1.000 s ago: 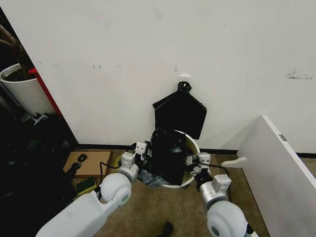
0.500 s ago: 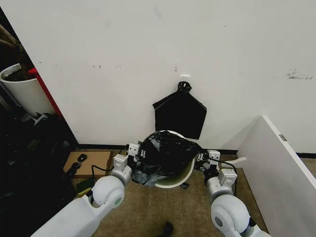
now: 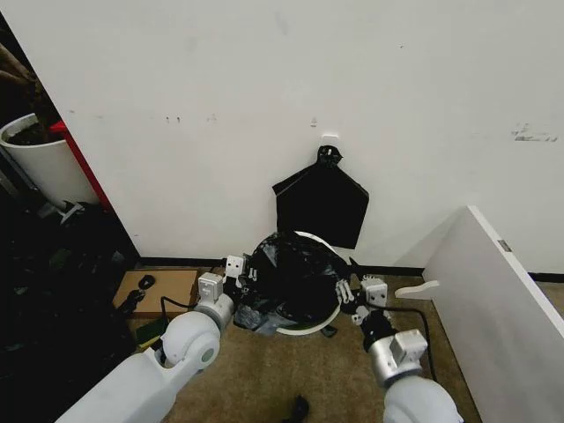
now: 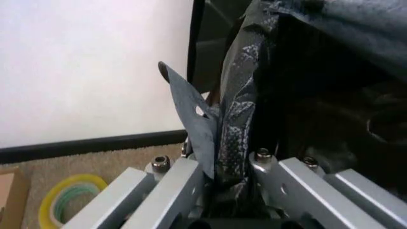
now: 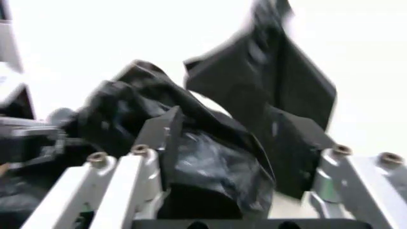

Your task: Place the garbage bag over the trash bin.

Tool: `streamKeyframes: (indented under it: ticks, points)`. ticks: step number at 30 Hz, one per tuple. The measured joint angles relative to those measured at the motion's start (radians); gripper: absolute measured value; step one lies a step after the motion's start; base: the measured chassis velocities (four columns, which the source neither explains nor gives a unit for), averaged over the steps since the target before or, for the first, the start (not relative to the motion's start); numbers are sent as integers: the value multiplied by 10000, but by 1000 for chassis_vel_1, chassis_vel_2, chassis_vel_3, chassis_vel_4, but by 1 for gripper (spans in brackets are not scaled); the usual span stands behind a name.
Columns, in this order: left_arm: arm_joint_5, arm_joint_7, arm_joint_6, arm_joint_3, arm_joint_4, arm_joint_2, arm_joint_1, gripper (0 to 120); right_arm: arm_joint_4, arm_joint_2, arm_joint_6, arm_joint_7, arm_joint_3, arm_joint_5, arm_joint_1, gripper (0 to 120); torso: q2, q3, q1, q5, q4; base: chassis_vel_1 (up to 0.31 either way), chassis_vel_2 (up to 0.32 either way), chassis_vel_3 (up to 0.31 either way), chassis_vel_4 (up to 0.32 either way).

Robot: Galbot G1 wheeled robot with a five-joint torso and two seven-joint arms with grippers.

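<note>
One garbage bag (image 3: 295, 275), one trash bin (image 3: 304, 328), one tool pinching it

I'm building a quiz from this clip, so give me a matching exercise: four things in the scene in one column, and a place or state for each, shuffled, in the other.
Things
1. garbage bag
2. trash bin
3. flat black bag bundle
4. tape roll

Places or states
A. hangs on the white wall above the bin
B. lies on the carpet near the baseboard
C. held by the left gripper
D. stands on the floor, mostly draped in black plastic

Pairs: 1-C, 2-D, 3-A, 4-B
</note>
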Motion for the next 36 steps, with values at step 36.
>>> streamKeyframes:
  ticks: [36]
  points:
    - [1720, 633, 385, 954, -151, 450, -160, 1, -1909, -1240, -791, -1608, -2121, -1830, 2102, 65, 0, 1, 1, 0, 1, 0, 0, 0, 0]
